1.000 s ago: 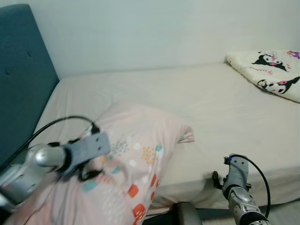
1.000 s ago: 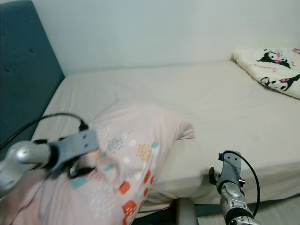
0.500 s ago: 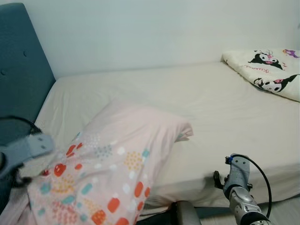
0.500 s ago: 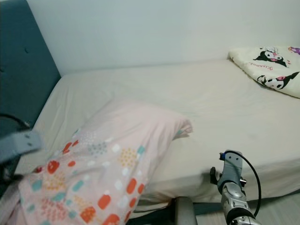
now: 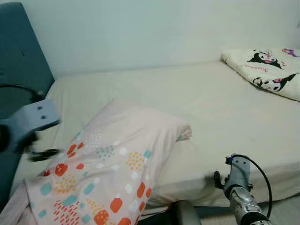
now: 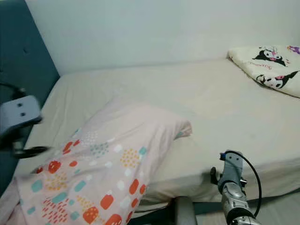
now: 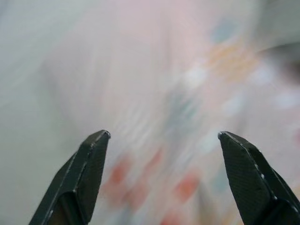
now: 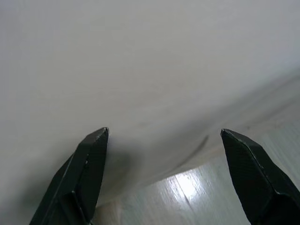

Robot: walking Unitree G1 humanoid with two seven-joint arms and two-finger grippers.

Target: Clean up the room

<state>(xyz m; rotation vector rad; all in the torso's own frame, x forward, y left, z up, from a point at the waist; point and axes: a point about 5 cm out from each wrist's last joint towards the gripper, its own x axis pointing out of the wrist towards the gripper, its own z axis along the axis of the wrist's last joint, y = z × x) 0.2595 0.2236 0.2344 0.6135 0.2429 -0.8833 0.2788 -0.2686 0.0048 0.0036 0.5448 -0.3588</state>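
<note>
Worryingly, the pale pink pillow with coloured spots (image 5: 112, 173) is overhanging the beige mattress's (image 5: 225, 112) edge, risking sliding off; the left gripper (image 7: 164, 136), fingers spread, is holding nothing.

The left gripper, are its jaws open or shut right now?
Open. The left gripper has its two fingers spread wide apart with nothing between them, above the pillow.

Left tool (image 5: 44, 153) blurred; pillow (image 5: 108, 168) cut off below.

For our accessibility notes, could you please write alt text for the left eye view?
A pink pillow with coloured spots lies on a beige bed, the open left gripper beside it. A cartoon-print blanket sits at the far corner.
</note>
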